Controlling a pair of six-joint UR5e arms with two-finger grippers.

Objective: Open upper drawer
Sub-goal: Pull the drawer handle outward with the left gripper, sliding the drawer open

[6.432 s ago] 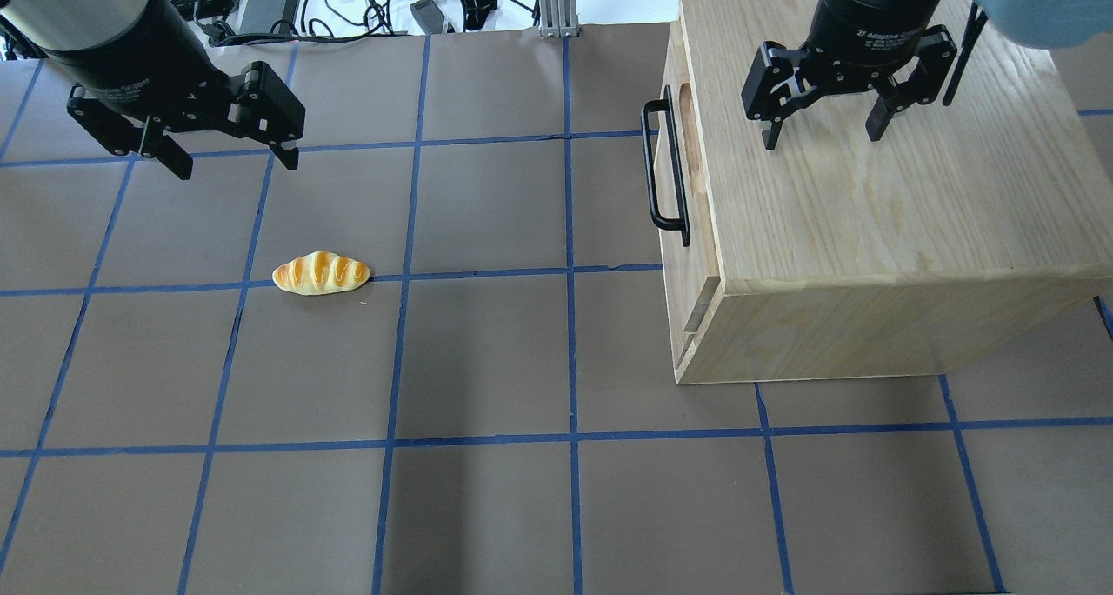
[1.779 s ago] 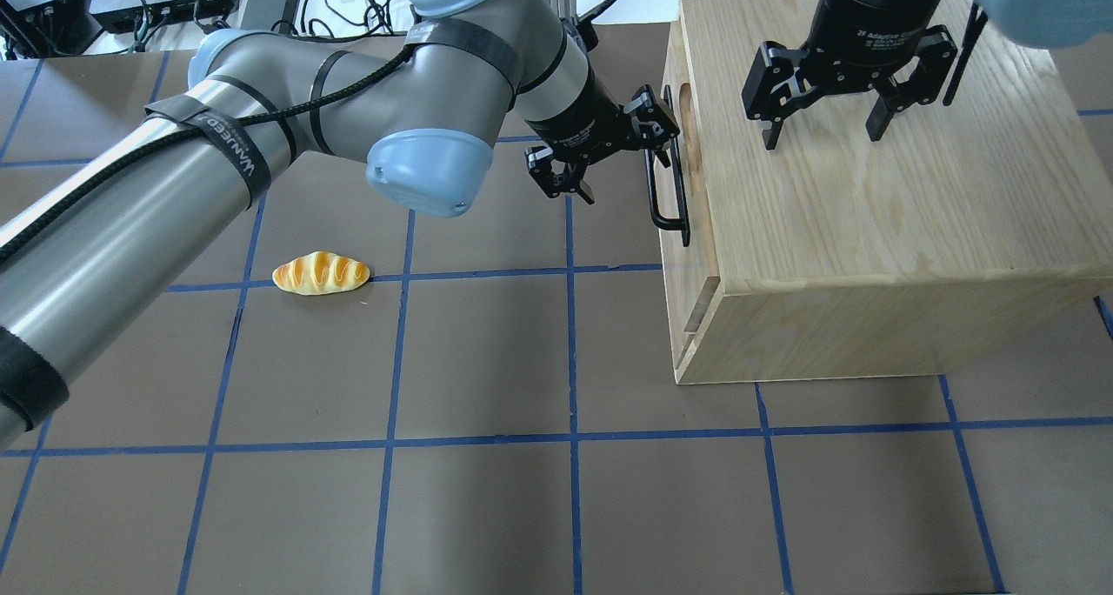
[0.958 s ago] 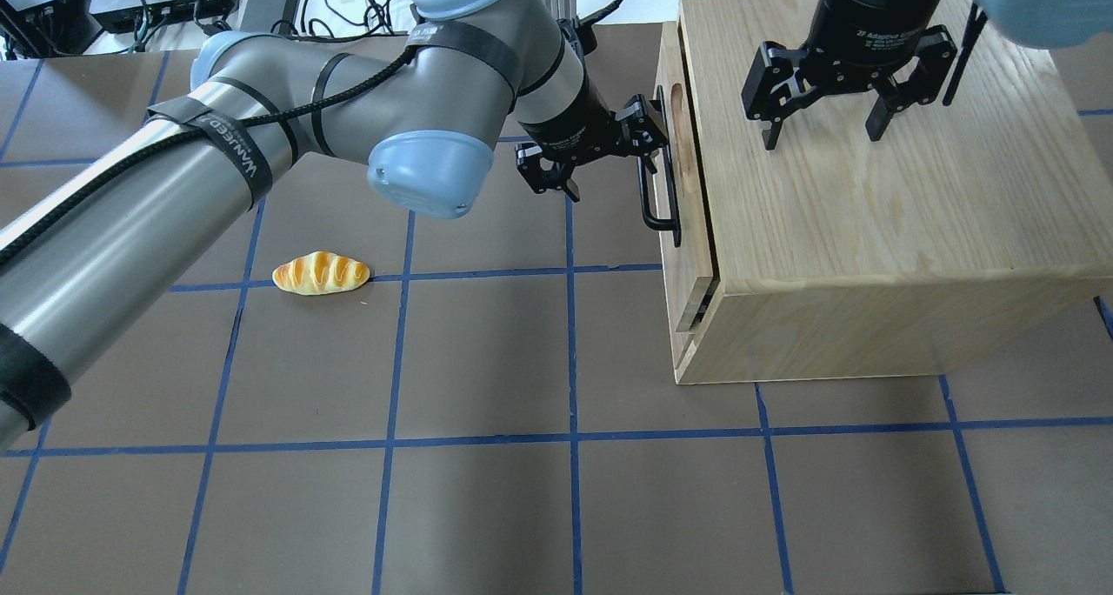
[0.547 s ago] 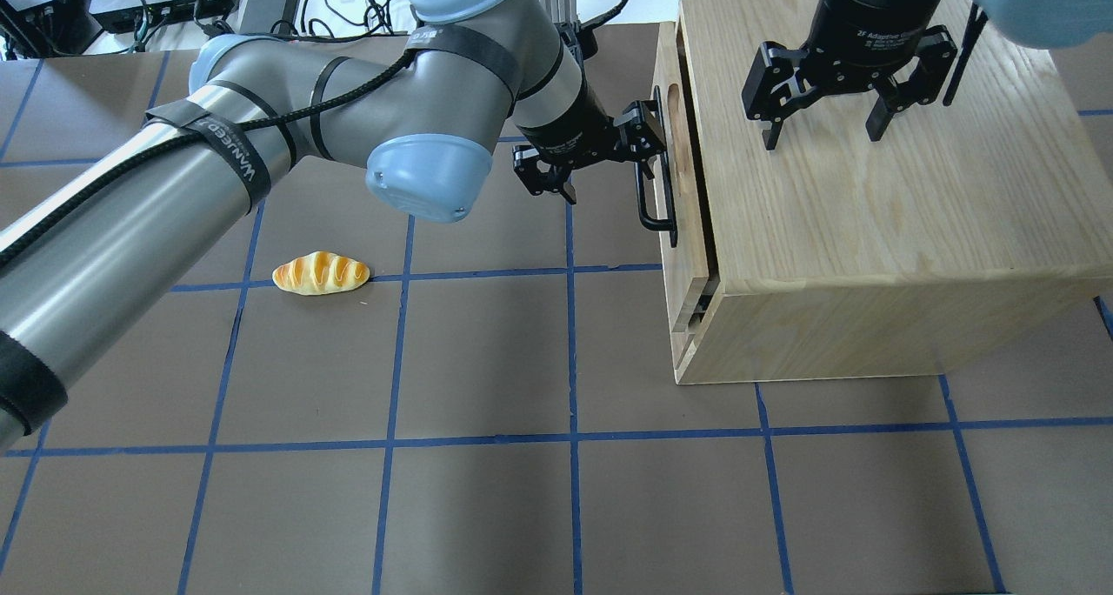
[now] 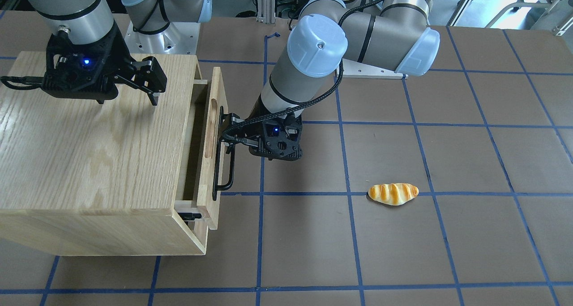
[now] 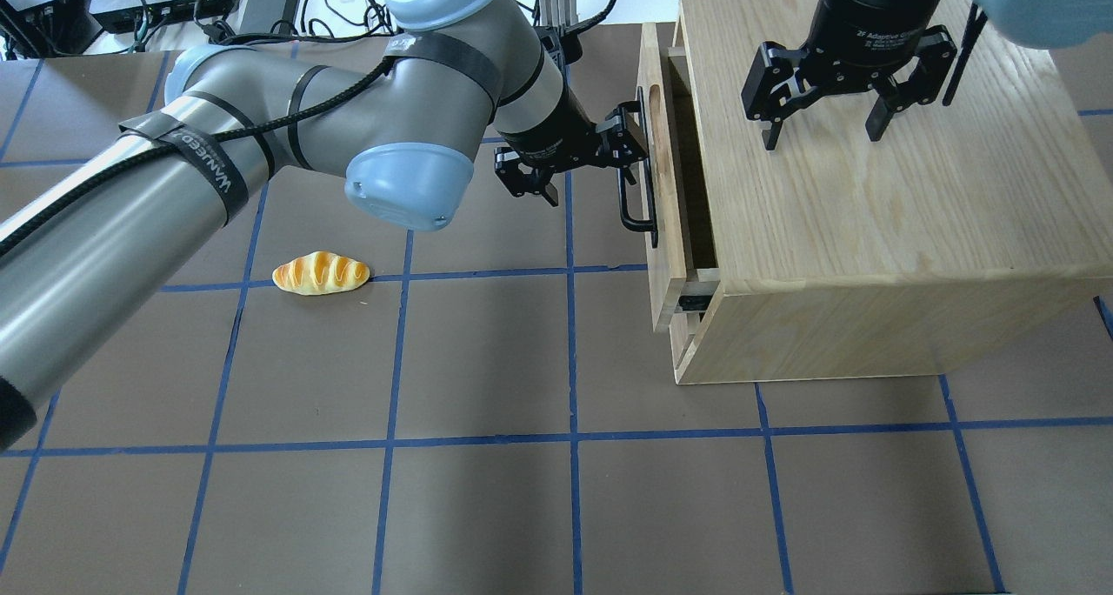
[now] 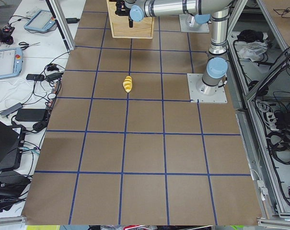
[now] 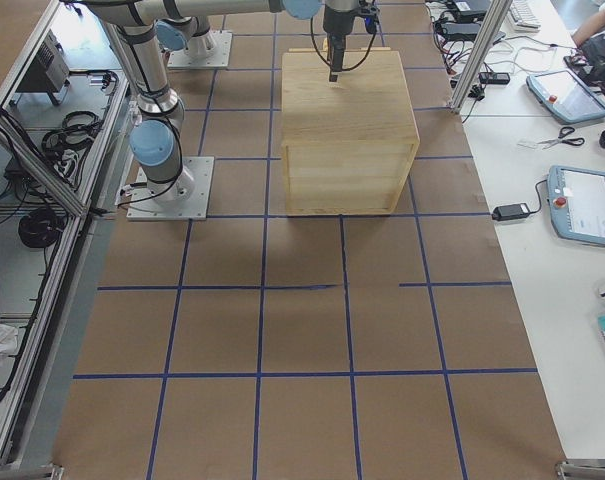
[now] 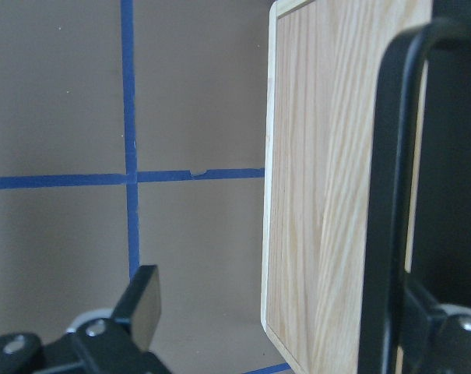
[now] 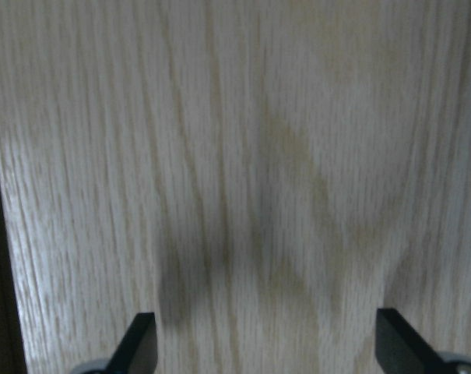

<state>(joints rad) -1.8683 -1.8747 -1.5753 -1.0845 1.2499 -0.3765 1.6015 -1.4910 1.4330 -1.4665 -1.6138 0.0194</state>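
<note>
The wide-spread left gripper (image 6: pixel 596 171) seems to hook one finger behind the long black metal bar handle (image 6: pixel 623 208) of the shallow light-oak upper drawer (image 6: pixel 663 264); the bar lies crosswise to the pull.

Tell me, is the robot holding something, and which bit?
Nothing is pinched. The left pincer is open, one finger hooked behind the upper drawer's black handle. The right pincer is open and empty.

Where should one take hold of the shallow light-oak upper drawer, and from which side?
Take the long black metal bar handle on the front panel of the light-oak upper drawer, coming from the front, the side that panel faces. The bar stands off the wood, so a finger fits behind it; the flat panel probably offers little to pinch.
</note>
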